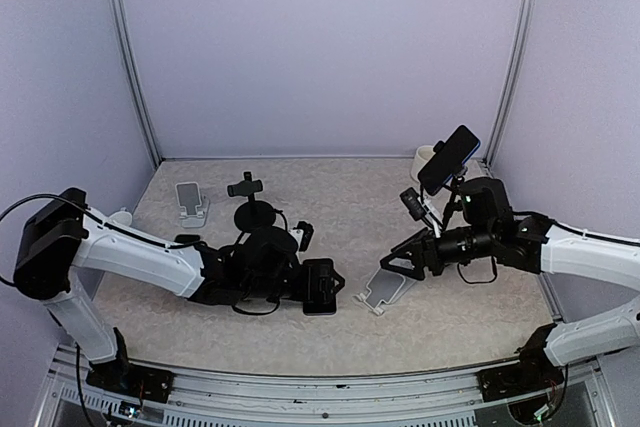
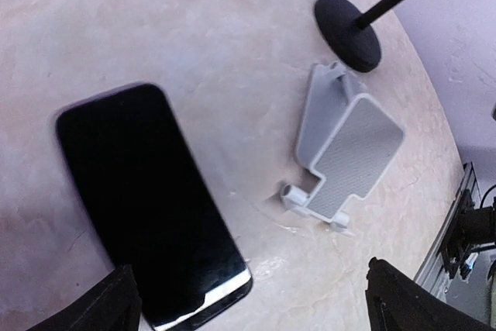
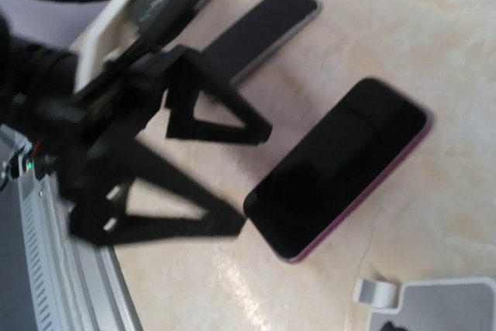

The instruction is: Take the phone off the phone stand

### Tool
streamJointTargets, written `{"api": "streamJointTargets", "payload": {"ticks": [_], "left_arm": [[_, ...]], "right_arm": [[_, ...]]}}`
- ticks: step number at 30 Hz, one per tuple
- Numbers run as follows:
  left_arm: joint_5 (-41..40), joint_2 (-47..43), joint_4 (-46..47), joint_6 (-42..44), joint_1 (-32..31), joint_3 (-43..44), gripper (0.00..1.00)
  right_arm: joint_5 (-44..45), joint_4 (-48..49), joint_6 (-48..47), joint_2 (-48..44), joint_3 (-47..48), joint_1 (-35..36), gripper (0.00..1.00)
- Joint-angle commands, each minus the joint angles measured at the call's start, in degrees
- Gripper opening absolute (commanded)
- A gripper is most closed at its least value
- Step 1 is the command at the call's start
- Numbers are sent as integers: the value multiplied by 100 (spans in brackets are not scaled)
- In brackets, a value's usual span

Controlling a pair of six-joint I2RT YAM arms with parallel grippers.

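the left arm's fingers (image 2: 112, 309) stand wide and empty just over the phone (image 2: 147, 207), which lies flat on the desk (image 2: 232, 36), long axis slanting away, beside the phone stand (image 2: 349, 153).

A beige speckled tabletop (image 1: 350, 187) lay between pale lilac walls (image 1: 320, 47). At ten o'clock stood a small white desk stand faced with a pale grey pad (image 1: 190, 201), with a black clamp holder on a round base (image 1: 254, 211) just to its right. At two o'clock, a dark phone tilted on a black pole mount (image 1: 448, 159) stood beside a white cup (image 1: 426, 156).
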Motion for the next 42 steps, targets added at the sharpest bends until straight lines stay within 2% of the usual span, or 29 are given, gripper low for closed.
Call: {"api": "streamJointTargets", "payload": {"ticks": [1,8,16,32,38,42], "left_arm": [[-541,-136,-205,908,-216,413,99],[-186,680,-279,1889,-508,1435,99],[63,1802,-556,2259,-552,2623,99],[-187,2977,-1119,2784,-614,3751,98],[-366,3295,-1355,2827,-613,4176,86],[-637,3258,-1338,2774,-613,4225,65]], "right_arm": [[102,13,61,-419,-64,-145,74],[206,-172,43,-1071,28,-215,75],[148,-422,-42,-1659,103,-218,75],[146,-558,-110,-1852,-35,-224,75],[142,-575,-106,-1855,-37,-227,75],[170,-643,-124,-1881,-27,-227,75]]}}
